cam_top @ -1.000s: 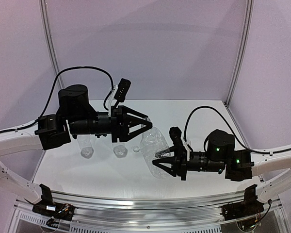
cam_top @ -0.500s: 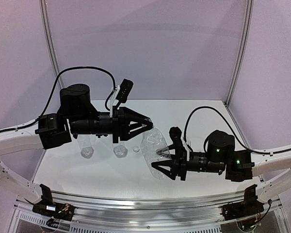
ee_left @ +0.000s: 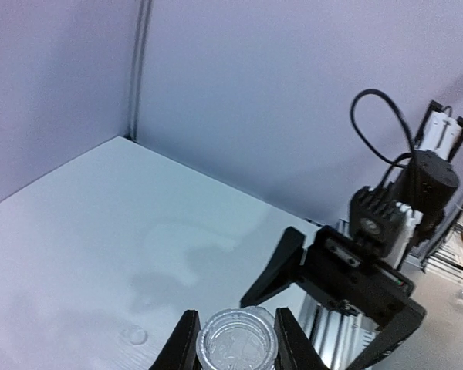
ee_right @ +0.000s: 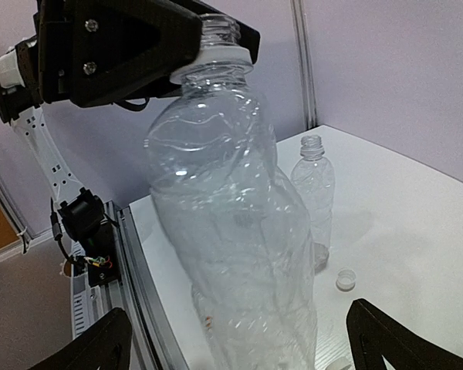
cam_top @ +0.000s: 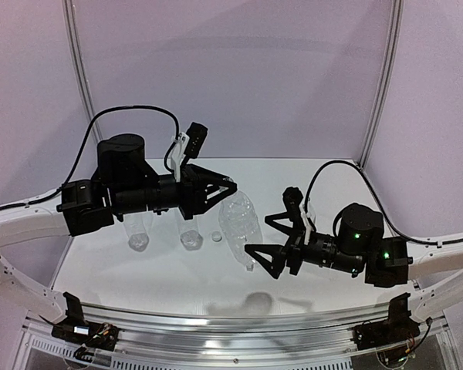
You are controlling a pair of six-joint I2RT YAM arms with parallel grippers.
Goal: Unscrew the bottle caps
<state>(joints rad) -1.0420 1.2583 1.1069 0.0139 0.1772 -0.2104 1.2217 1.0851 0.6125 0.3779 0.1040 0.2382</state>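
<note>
Left gripper (cam_top: 225, 193) clamps bottle (ee_right: 231, 231) by neck, aloft; mouth bare, cap off. Right gripper (cam_top: 257, 236) spread wide astride its base, not gripping. Cap (cam_top: 216, 237) lies on table (cam_top: 139, 270). Standing bottle (ee_right: 312, 193) open too; third bottle (cam_top: 136, 231) unclear. Likely near done.

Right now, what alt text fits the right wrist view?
A clear crinkled bottle fills the frame, its uncapped neck pinched by the left gripper. The open right gripper flanks it below. Behind, a second open bottle stands beside a loose cap.
</note>
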